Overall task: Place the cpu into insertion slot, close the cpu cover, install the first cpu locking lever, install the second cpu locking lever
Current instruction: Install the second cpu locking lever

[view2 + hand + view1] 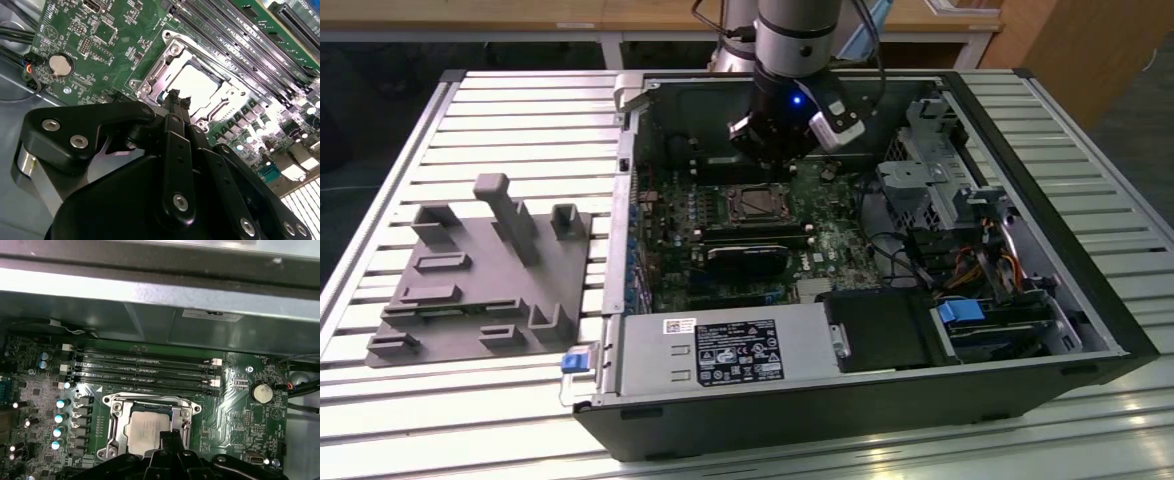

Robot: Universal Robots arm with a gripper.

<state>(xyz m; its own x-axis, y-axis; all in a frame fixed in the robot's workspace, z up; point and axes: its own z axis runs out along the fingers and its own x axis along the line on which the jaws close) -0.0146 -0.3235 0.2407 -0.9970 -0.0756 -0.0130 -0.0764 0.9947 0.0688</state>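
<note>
The cpu, a silvery square chip, lies in the insertion slot on the green board. The cpu cover, a metal frame with a square window, lies flat over the chip's edges. My gripper hangs just above one edge of the slot. Its black fingertips are pressed together and nothing shows between them. In the exterior view the gripper is inside the open computer case, just behind the slot.
Long black memory slots run beside the socket. A coin battery sits on the other side. A power supply, a drive cage and the case walls surround the board. A grey fixture stands on the slatted table.
</note>
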